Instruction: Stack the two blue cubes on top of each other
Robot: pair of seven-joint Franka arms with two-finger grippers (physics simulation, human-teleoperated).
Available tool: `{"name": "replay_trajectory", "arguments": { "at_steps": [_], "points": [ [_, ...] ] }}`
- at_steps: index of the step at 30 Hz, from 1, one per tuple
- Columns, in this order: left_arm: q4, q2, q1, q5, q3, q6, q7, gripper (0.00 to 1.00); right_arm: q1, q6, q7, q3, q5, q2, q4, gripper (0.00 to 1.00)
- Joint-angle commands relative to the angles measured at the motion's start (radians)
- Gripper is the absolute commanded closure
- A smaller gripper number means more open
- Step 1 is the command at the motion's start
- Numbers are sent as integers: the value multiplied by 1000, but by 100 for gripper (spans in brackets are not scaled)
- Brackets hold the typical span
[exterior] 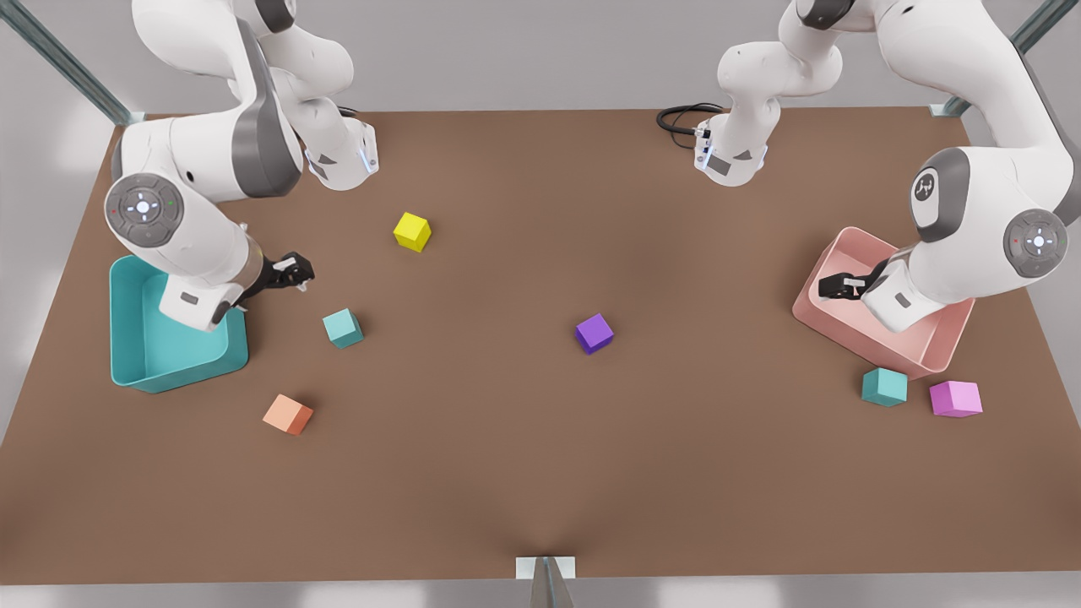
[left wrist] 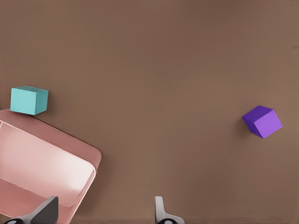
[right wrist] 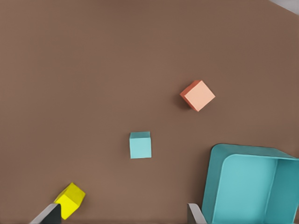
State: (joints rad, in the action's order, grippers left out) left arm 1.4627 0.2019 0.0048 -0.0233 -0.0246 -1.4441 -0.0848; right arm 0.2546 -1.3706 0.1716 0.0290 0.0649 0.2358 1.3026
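- step in hand: pre-grasp. neither small teal cube is held or stacked; both sit flat on the brown tabletop (exterior: 507, 473), well apart.
- first teal cube (exterior: 343, 328) lies toward the front view's left, near the large teal bin (exterior: 127, 338), between the yellow cube (exterior: 412, 231) and the orange cube (exterior: 288, 415).
- second teal cube (exterior: 884, 387) lies at the front view's right, just beside the outer wall of the pink tray (exterior: 929, 355), with the pink-violet cube (exterior: 956, 399) next to it. from the left wrist view it may touch the tray wall; can't confirm.
- right gripper (exterior: 291, 273) belongs to the arm at the front view's left: its wrist view looks down on the teal bin, yellow, orange and the first teal cube. it hovers above the tabletop beside the bin; jaws parted wide, holding nothing.
- left gripper (exterior: 836, 287) belongs to the arm at the front view's right, hovering over the pink tray; jaws spread open, empty.
- both arms are bent at the elbow, wrists pointing down, neither yet above a teal cube.
- next, my read: one gripper centres over its nearer teal cube, descends, closes, then carries it across to the other. the tray-side cube leaves little finger room on the tray side, so jaw alignment matters.
- the purple cube (exterior: 594, 333) mid-table is a distractor; leave it.
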Motion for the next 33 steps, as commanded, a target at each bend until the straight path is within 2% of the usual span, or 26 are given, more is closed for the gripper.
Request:
{"name": "replay_trajectory", "arguments": {
  "at_steps": [1,4,5,9,16,20,23,28,33],
  "points": [
    [-1,-1,0,0,0,2,-27,0,0,-1,32,0,6,2,0,0],
    [-1,2,0,0,0,4,-27,0,32,2,0,-1,46,36,-8,0],
    [-1,2,1,0,0,10,-27,0,55,-13,-3,-1,44,57,45,0],
    [-1,2,1,0,0,11,-27,0,58,-324,-9,-3,21,30,331,0],
    [1,11,1,0,0,11,-27,0,25,-676,-7,9,-5,39,567,0],
    [1,11,0,0,0,11,-27,0,11,-800,-7,9,-5,31,667,0],
    [4,13,0,0,0,19,-26,0,-6,-811,37,9,-4,39,707,0],
    [4,19,0,2,0,27,-26,0,-37,-811,276,9,-4,60,716,0],
    [4,24,1,2,0,27,-26,0,-41,-860,333,8,-4,40,805,0]
  ]
}}
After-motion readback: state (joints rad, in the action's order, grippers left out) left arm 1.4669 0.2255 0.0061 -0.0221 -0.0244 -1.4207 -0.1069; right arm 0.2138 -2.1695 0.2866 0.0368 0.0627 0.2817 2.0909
